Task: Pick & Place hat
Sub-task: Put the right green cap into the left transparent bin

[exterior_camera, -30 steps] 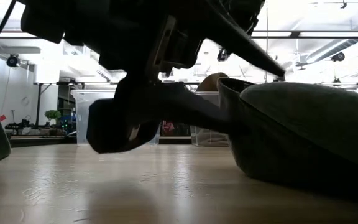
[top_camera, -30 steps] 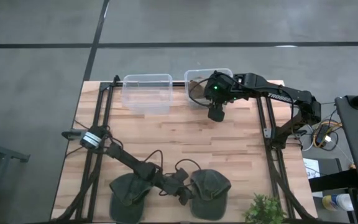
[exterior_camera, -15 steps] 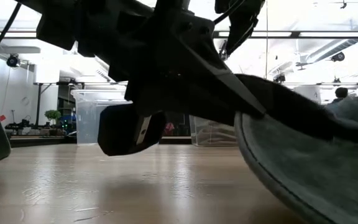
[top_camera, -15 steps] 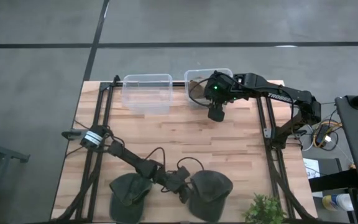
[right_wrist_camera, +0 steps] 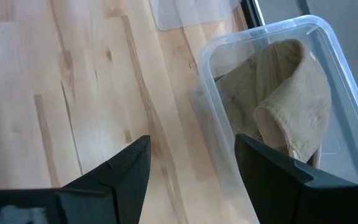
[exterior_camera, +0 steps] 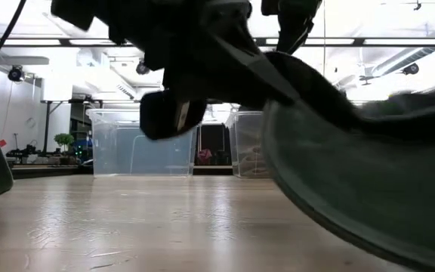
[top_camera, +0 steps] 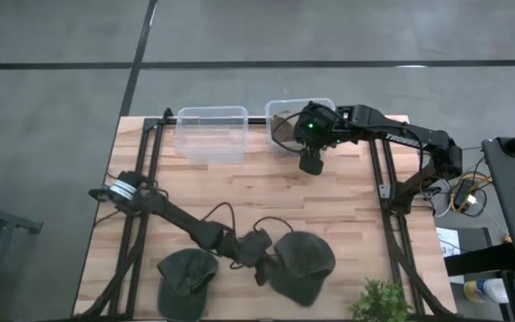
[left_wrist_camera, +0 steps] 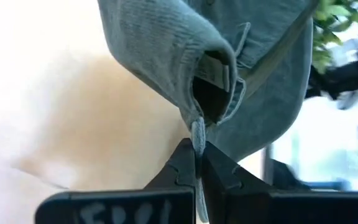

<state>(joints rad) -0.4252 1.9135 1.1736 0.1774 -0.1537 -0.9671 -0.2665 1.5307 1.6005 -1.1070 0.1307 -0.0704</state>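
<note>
A: Green hat (top_camera: pixel 300 266) near the table's front edge, right of centre, tilted and lifting off the wood. Pinched at the back strap by the left gripper (left_wrist_camera: pixel 196 163), fingers pressed together on the fabric.

B: Fully off the table (top_camera: pixel 240 192)?

A: Cannot tell. From the low view, brim end raised; the far side possibly dragging.

B: Other hats?

A: Second green hat (top_camera: pixel 184 273) flat on the wood, just left of the held one, untouched. Tan hat (right_wrist_camera: pixel 278 106) already lying in the right-hand clear bin (top_camera: pixel 284 121) at the back edge.

B: And the left-hand bin (top_camera: pixel 211 132)?

A: Nothing seen inside.

B: Right gripper (right_wrist_camera: pixel 191 155)?

A: Spread wide, holding nothing, hanging over the wood just beside the bin with the tan hat. Waiting, by the look of it.

B: Progress, then?

A: Grasp made; carry and drop not yet done. Probably one hat placed, one in hand, one left on the table. Long reach across the table ahead, with only a thin strap in the pinch, so some risk of slipping.
</note>
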